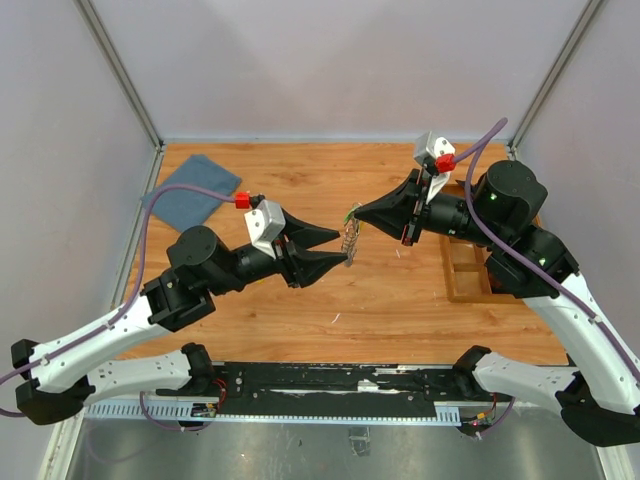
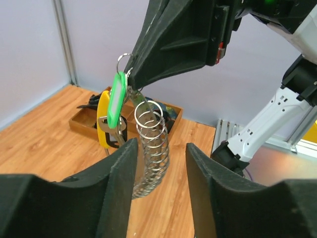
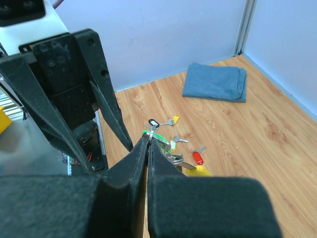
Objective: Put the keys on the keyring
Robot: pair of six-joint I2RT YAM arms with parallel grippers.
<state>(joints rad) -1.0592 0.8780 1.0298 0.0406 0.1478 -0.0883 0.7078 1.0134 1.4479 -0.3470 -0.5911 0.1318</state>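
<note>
The keyring [image 2: 151,148], a hanging silver spiral coil with a green tag [image 2: 117,101] and a yellow tag [image 2: 103,119], dangles above the table. My right gripper [image 3: 148,140] is shut on its top wire; it also shows in the top view [image 1: 355,213]. My left gripper [image 2: 159,146] is open, its fingers on either side of the hanging keyring's lower part, which hangs nearer the left finger. In the top view the left gripper [image 1: 338,250] meets the keyring [image 1: 350,236] mid-table. Loose keys lie on the table below: a black-headed one [image 3: 153,122], a yellow one [image 3: 174,119], a red one [image 3: 197,157].
A folded blue cloth [image 1: 195,190] lies at the back left. A wooden tray [image 1: 470,265] with compartments stands at the right, under the right arm. Grey walls enclose the table on three sides.
</note>
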